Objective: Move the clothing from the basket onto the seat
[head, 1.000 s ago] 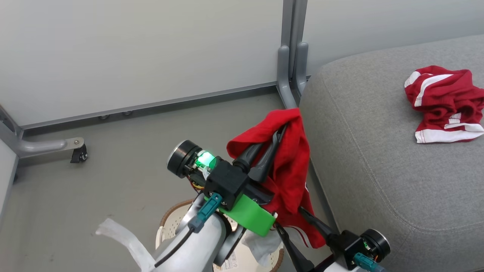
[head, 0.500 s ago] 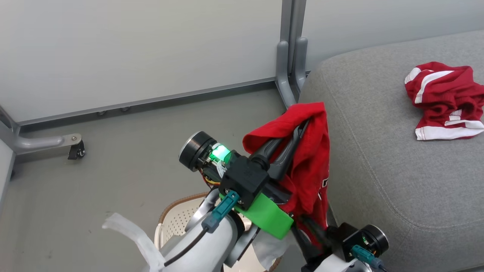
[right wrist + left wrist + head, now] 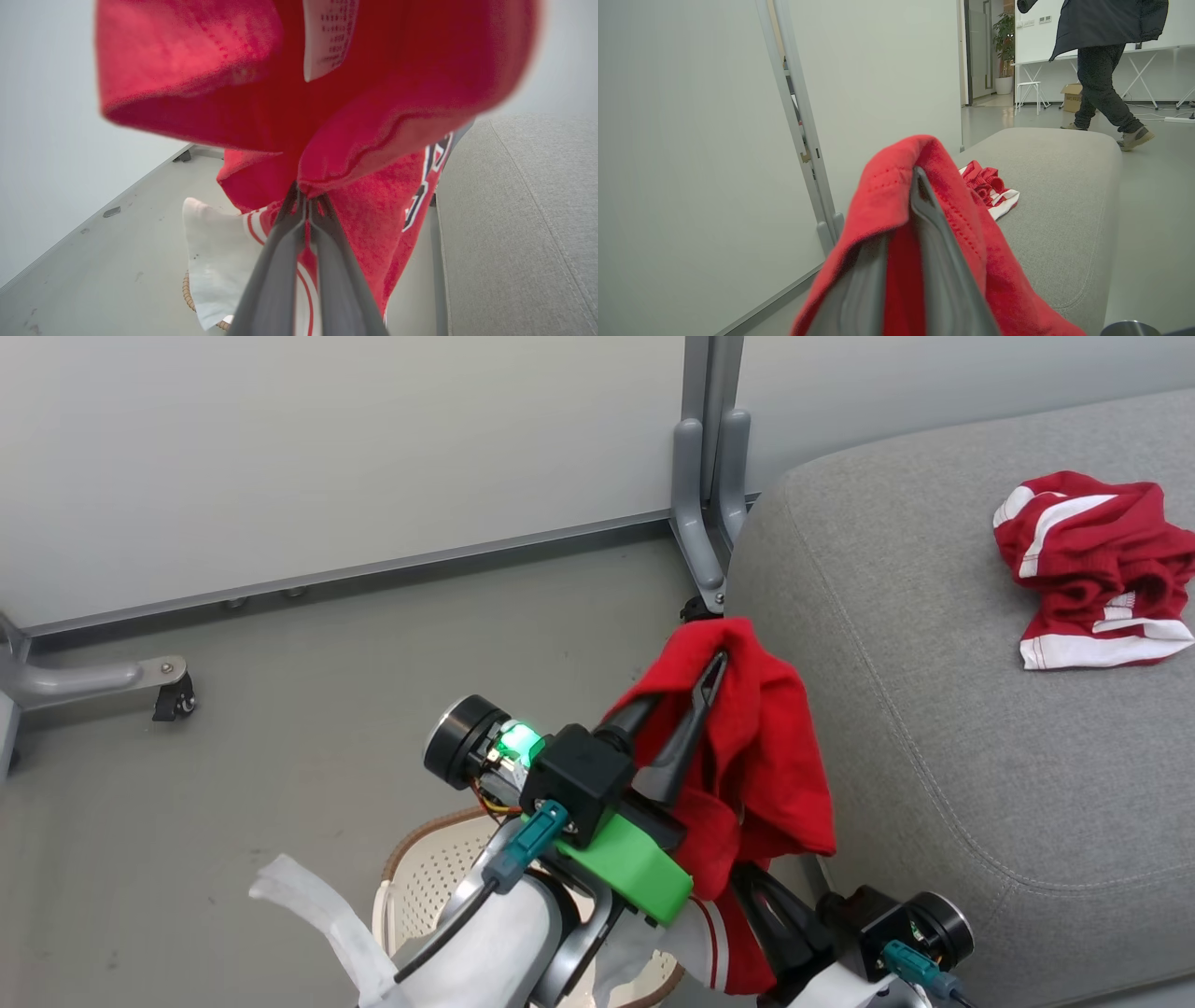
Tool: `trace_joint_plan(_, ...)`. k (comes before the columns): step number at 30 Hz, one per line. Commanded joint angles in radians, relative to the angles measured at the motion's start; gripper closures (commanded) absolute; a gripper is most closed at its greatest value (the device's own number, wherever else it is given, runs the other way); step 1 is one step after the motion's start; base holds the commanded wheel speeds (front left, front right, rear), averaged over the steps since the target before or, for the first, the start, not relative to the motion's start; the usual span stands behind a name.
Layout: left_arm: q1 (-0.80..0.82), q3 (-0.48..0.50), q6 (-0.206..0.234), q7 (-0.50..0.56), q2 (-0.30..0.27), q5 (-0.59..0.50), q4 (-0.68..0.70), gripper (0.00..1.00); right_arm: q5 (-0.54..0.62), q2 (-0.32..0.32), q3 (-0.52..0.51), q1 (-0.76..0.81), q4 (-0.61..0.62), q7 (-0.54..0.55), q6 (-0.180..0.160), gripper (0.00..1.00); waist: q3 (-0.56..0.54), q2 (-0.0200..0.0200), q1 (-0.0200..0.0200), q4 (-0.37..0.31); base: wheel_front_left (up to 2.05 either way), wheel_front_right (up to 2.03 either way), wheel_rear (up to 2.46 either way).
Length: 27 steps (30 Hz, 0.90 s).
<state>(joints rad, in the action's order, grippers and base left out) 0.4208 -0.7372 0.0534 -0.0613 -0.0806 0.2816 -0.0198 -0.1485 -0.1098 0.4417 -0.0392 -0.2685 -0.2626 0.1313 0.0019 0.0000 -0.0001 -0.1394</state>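
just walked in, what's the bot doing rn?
It's moving laundry from the basket on the floor to the grey seat. Both grippers are at one red garment, held in the air by the seat's edge: the left gripper is opening at its top, the right gripper is shut on a lower fold. It is not yet on the seat. A second red garment lies on the cushion. A person walks past in the background.

The red garment [image 3: 766,756] is showing soft, matt knit cloth pricked with tiny holes; the seat [image 3: 934,709] is wearing coarse grey woven fabric, matt; the basket [image 3: 420,887] is showing smooth perforated plastic under a woven-look rim; the floor [image 3: 327,709] is lying smooth, dull.
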Motion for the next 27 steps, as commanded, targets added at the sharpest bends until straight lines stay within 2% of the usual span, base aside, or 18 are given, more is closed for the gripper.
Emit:
trace_joint_plan(1,-0.011,0.008,0.010,0.006,-0.010,0.007,-0.005,0.00,-0.007,-0.005,-0.004,0.007,0.006,-0.003,-0.001,1.00,0.002,0.0000,0.0001,-0.001,0.00,0.00,0.00)
trace_joint_plan(16,-0.038,0.010,0.020,0.019,-0.028,0.034,-0.030,0.00,-0.003,-0.005,-0.031,-0.001,0.020,-0.003,-0.001,1.00,0.014,0.0000,0.0001,0.002,0.00,0.00,0.00)
trace_joint_plan(27,-0.060,0.027,0.024,-0.025,-0.053,0.057,-0.073,0.00,0.012,-0.002,-0.090,-0.027,0.064,-0.003,-0.001,1.00,0.045,0.0000,0.0001,-0.046,0.00,0.00,0.00)
